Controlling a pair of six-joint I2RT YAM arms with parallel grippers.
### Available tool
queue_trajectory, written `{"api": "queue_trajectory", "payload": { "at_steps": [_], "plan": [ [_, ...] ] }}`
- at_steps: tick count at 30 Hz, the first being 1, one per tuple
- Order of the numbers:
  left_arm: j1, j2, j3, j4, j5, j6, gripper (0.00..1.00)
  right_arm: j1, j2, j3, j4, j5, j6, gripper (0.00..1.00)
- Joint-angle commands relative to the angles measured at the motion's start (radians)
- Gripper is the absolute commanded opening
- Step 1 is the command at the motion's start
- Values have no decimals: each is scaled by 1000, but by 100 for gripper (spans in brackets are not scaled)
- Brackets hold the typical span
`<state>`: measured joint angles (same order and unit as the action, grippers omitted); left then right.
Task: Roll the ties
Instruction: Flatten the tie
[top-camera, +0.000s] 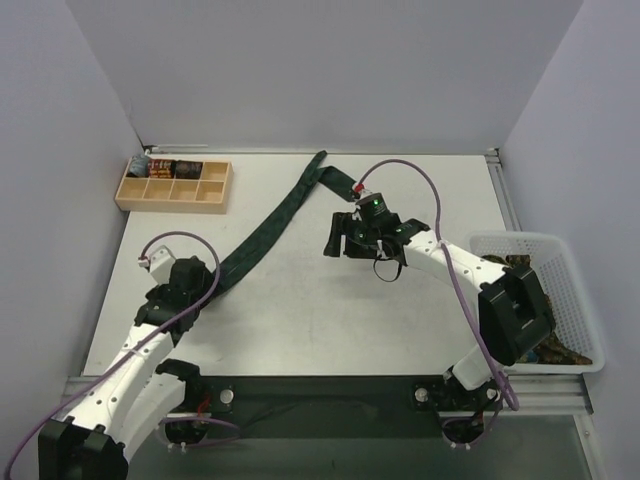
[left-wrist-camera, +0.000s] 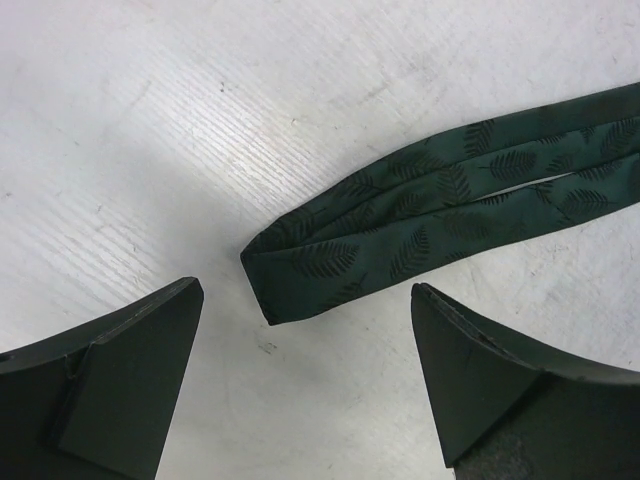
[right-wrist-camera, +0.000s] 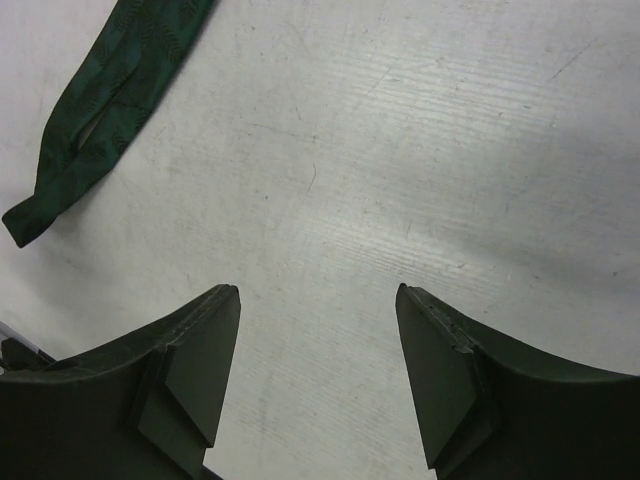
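White table (top-camera: 300, 320), surface w/ fine scratches & scuffs seen close up. Plain pale-grey walls on 3 sides: back wall (top-camera: 320, 70), L wall (top-camera: 50, 200), R wall (top-camera: 590, 130), all meeting the tabletop edges. Metal rail (top-camera: 505, 195) along R edge. Light even & diffuse; shadows soft, faint sheen on tabletop.

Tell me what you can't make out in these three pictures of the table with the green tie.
- Top view: the contents of the white basket; the right arm covers part, and the rest is too small.
- Top view: the dark rolls in the wooden organizer are too small to identify.
- Left wrist view: the green tie runs off the right edge.
- Right wrist view: the same tie is cut off by the top edge.
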<state>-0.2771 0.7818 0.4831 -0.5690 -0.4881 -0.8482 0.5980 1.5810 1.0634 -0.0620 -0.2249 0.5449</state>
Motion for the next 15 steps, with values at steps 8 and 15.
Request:
{"api": "queue_trajectory", "payload": {
  "at_steps": [8, 15],
  "plan": [
    [33, 17, -136, 190, 75, -158, 93, -141, 17, 4, 54, -91, -19, 64],
    [33, 60, -144, 282, 65, -123, 84, -217, 95, 95, 111, 39, -65, 64]
  ]
}}
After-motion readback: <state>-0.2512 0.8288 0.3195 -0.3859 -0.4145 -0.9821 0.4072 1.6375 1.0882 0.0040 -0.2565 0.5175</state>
